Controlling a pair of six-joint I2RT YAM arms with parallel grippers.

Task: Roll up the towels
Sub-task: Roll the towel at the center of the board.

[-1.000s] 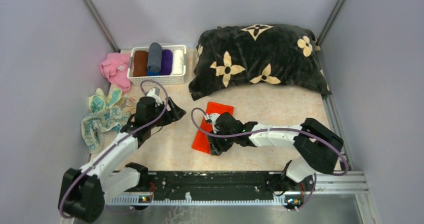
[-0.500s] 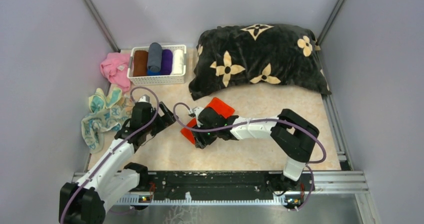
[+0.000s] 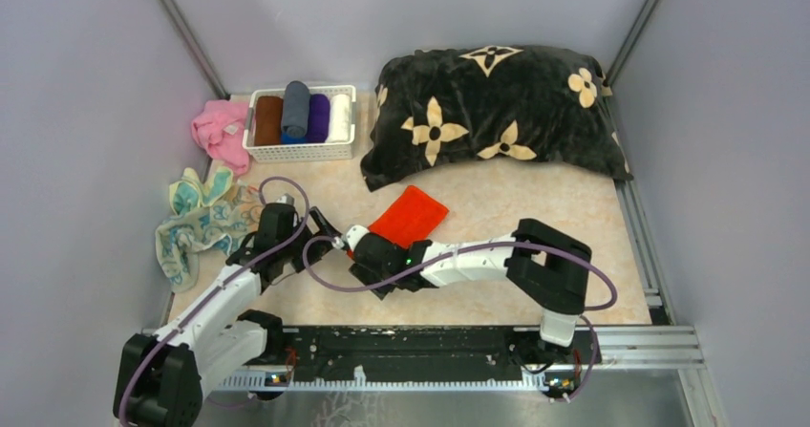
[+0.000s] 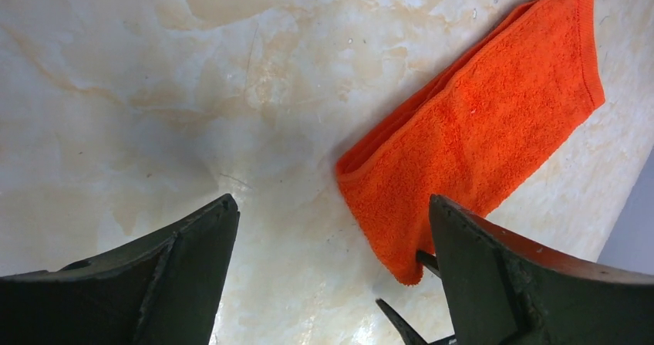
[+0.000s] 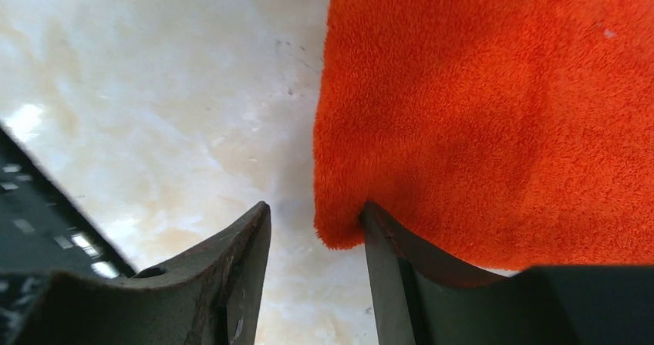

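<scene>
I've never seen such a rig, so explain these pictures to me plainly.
Two robot arms are bolted at the near edge of a table. The wide picture looks down from above; the close ones come from wrist cameras. On the table lie an orange towel, a patterned towel, a pink cloth, a basket of rolled cloths and a black flowered cushion. The left arm holds its jaws wide open over bare table. The right arm has its jaws parted at the towel's corner, clamping nothing.

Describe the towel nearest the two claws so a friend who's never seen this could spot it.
Find the big black cushion with cream flowers at the back. Just in front of it lies a towel. It alone is plain orange and flat; the pink cloth and the teal-patterned cloth at the left are crumpled.
</scene>
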